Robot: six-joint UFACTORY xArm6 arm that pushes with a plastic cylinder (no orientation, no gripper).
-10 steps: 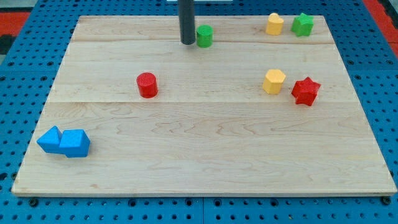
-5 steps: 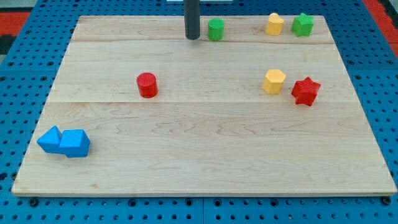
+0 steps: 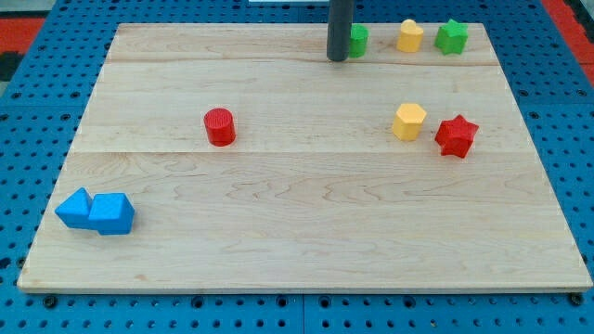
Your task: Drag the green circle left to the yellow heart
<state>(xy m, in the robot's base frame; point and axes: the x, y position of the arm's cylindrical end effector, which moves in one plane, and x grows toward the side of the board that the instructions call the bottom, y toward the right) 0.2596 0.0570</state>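
Note:
The green circle point(image 3: 358, 39) sits near the view's top edge of the wooden board point(image 3: 297, 213), partly hidden behind my rod. My tip point(image 3: 339, 57) touches it on its left side. The yellow heart point(image 3: 410, 35) lies a short way to the right of the green circle, with a gap between them. A green star point(image 3: 452, 36) sits just right of the yellow heart.
A yellow hexagon point(image 3: 409, 122) and a red star point(image 3: 456, 135) sit together at the right middle. A red cylinder point(image 3: 220, 126) stands left of centre. Two blue blocks point(image 3: 96, 211) lie side by side at the lower left.
My tip has moved right along the top of the board, pushing the green circle right, closer to the yellow heart. The other blocks have not moved.

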